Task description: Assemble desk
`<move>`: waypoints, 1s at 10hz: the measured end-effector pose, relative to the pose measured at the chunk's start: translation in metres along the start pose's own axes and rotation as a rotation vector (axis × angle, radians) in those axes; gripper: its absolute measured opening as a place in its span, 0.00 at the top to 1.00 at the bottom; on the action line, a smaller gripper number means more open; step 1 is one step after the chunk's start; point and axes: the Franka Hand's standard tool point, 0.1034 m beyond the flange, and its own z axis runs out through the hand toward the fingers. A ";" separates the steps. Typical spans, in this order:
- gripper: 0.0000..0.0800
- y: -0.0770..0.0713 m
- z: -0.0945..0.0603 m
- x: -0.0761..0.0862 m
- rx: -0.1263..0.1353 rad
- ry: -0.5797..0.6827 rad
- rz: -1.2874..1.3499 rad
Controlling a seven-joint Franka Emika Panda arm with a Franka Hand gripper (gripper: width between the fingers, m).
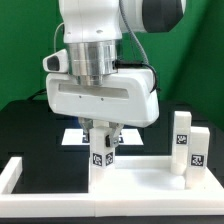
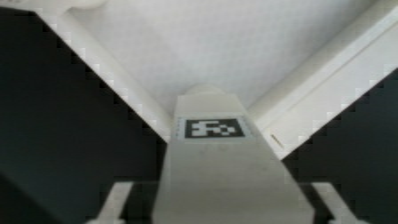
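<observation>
My gripper (image 1: 101,138) hangs over the front left part of the white desk top (image 1: 150,186) and is shut on an upright white leg (image 1: 99,160) with a square tag. The leg's foot is at the top's surface. In the wrist view the leg (image 2: 222,165) runs between my fingers (image 2: 121,200), and the gripper (image 2: 222,208) looks down on the desk top's raised rim (image 2: 311,95). Two more tagged legs (image 1: 181,135) (image 1: 198,152) stand at the exterior view's right.
The marker board (image 1: 72,135) lies on the black table behind the gripper. A low white border frame (image 1: 12,172) runs along the exterior view's left and front. A green wall stands behind.
</observation>
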 end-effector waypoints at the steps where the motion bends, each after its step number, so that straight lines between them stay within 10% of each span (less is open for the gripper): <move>1: 0.64 0.000 0.000 0.000 0.000 0.000 0.097; 10: 0.63 -0.006 0.001 0.000 0.051 -0.010 1.133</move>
